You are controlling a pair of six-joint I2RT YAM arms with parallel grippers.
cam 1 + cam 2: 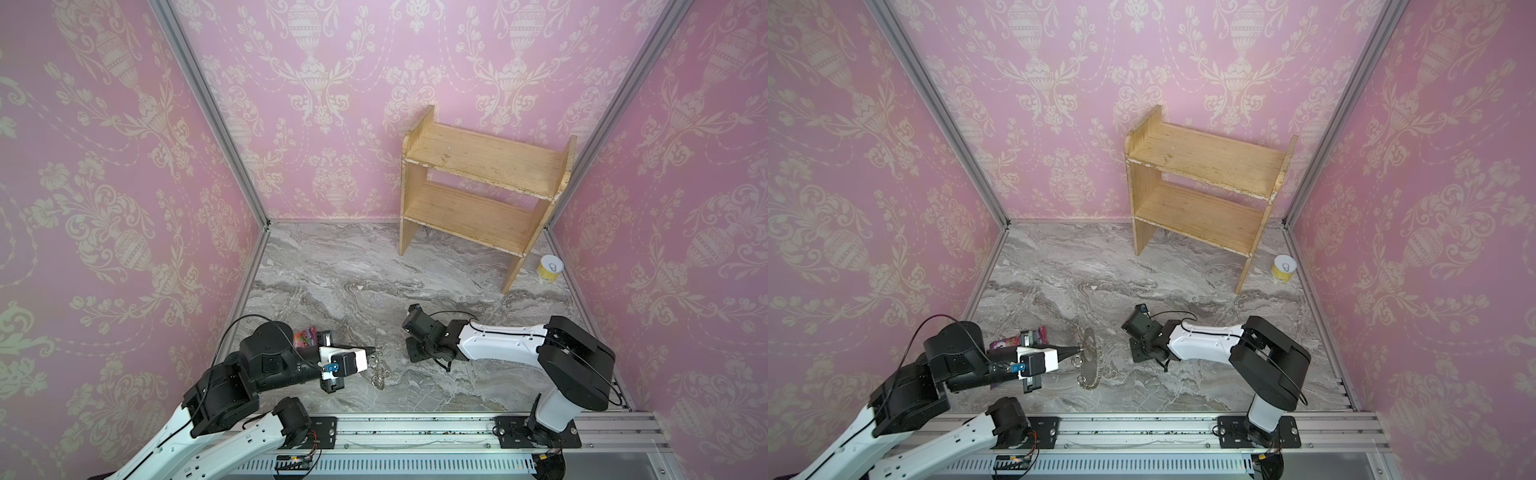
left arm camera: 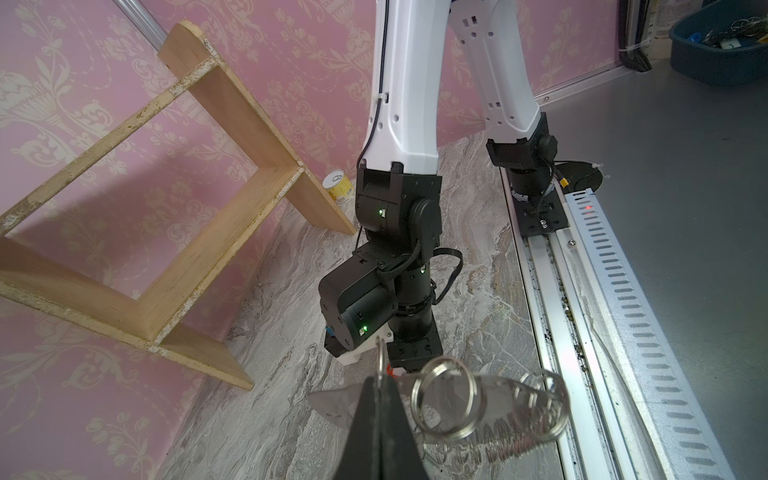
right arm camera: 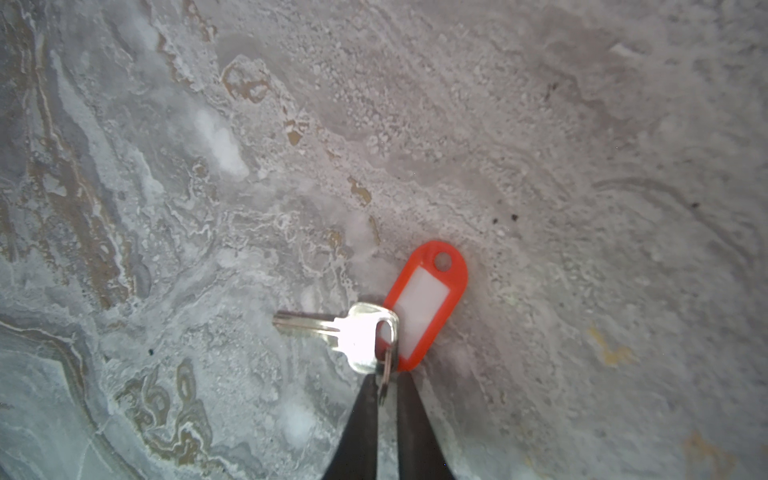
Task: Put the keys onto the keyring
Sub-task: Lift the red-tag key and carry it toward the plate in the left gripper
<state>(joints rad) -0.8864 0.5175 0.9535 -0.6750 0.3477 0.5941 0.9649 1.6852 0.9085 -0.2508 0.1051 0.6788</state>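
Note:
The keyring, a flat crescent band edged with silver split rings, stands off the marble floor just beyond my left gripper. That gripper is shut on one split ring, which sticks out edge-on past the black fingertips; the band and more rings hang beside it. In the right wrist view the keys lie flat on the floor: a silver key joined by a small ring to a red-orange tag. My right gripper straddles that small ring, its fingers a narrow gap apart.
A two-tier wooden shelf stands at the back right, with a yellow can beside its leg. A colourful packet lies behind my left wrist. The metal rail runs along the front edge. Pink walls close in three sides.

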